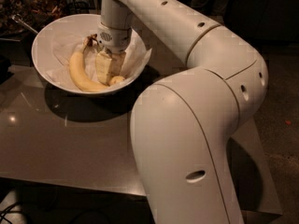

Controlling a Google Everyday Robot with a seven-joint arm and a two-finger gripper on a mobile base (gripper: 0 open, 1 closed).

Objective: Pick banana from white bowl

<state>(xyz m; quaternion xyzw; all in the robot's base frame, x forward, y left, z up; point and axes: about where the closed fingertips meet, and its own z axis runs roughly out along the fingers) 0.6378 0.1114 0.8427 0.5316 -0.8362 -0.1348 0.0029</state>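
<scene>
The white bowl point(46, 41), wide and lined with crumpled white paper, stands at the table's far left. A long pale-yellow banana point(79, 71) curves along its left inside, with a dark stem crown point(92, 39) at the top. My gripper point(109, 73) reaches straight down into the bowl, just right of that banana. A short yellow end point(117, 80) pokes out beneath the gripper; it may belong to the slimmer banana, whose remainder the gripper hides.
The bowl rests on a grey-brown table point(70, 143). My white arm point(196, 125) fills the right half of the view and covers the table's right side. Dark clutter and a metal handle point(23, 24) lie behind the bowl at the upper left.
</scene>
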